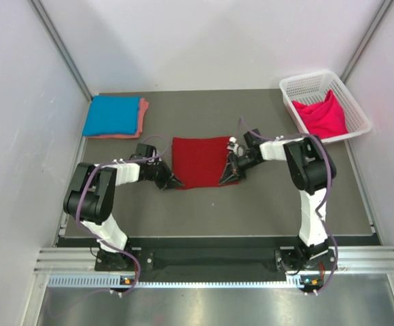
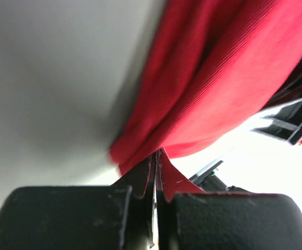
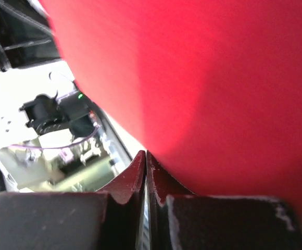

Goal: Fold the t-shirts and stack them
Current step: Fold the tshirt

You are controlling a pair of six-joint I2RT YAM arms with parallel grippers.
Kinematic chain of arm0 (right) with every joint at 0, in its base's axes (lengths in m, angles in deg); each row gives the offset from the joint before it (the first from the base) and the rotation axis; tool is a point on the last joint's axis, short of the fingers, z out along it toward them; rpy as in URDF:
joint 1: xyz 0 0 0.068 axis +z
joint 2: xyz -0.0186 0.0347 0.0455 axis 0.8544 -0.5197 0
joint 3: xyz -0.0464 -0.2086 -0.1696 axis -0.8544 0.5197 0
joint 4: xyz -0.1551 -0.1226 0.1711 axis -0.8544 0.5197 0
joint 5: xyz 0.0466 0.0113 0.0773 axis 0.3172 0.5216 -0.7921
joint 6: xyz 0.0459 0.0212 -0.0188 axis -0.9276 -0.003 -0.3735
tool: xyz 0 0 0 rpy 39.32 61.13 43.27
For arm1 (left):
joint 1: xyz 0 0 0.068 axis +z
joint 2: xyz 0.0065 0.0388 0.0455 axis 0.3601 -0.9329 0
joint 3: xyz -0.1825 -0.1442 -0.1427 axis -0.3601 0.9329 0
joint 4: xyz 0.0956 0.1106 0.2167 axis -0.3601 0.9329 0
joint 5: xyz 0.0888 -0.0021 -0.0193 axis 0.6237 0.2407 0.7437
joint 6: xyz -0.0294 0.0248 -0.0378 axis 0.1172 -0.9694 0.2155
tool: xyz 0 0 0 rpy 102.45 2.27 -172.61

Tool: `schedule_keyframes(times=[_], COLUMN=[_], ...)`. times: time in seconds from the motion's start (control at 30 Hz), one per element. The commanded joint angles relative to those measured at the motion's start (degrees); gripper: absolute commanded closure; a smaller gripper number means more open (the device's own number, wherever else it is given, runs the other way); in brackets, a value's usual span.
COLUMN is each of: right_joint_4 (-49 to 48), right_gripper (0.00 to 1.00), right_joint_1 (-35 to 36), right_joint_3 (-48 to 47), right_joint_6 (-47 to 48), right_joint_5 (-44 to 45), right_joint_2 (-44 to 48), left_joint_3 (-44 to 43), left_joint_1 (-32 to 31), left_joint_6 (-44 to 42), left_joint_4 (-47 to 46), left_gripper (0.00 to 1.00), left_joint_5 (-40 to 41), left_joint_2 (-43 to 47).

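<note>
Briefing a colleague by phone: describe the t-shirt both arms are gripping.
On the table, look dead centre. The dark red t-shirt lies there, near corners pinched in the left fingers and right fingers. It's alone; the blue shirt and salmon shirt are stacked far left, the hot pink shirt sits in the basket.

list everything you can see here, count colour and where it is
dark red t-shirt: one, dark red, folded flat, mid-table between the arms
blue t-shirt: one, bright blue, folded, far left corner, on top of the salmon pink one
salmon pink t-shirt: one, salmon pink, under the blue one, only its edges show
hot pink t-shirt: one, hot pink, bunched inside the basket
basket: one, white lattice plastic, far right corner
table: one, dark grey top
left fingers: one pair, black, shut on the dark red t-shirt's near left corner
right fingers: one pair, black, shut on its near right corner
</note>
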Motion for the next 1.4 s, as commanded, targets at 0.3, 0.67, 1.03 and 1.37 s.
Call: schedule_keyframes(times=[0.3, 0.67, 1.03, 1.37], right_joint_4=[9.49, 5.29, 8.36, -5.35], right_gripper=[0.99, 0.99, 0.99, 0.98], right_joint_1=[-4.66, -5.16, -7.81, -3.67], right_joint_3=[0.69, 1.02, -4.14, -14.88], right_joint_6=[5.44, 5.17, 4.3, -13.81], right_joint_5=[4.58, 4.66, 5.01, 3.42], right_joint_2=[12.99, 5.61, 6.93, -1.5], left_joint_3=[-7.99, -5.98, -13.51, -23.2], left_joint_1=[2.49, 3.2, 8.03, 8.56], left_joint_6=[-7.56, -0.69, -8.0, -1.05], left_joint_4=[12.53, -4.0, 7.07, -1.27], left_gripper=[1.0, 1.0, 1.0, 1.0], left_joint_5=[-0.31, -3.93, -5.76, -8.32], left_joint_2=[8.9, -4.97, -3.05, -15.25])
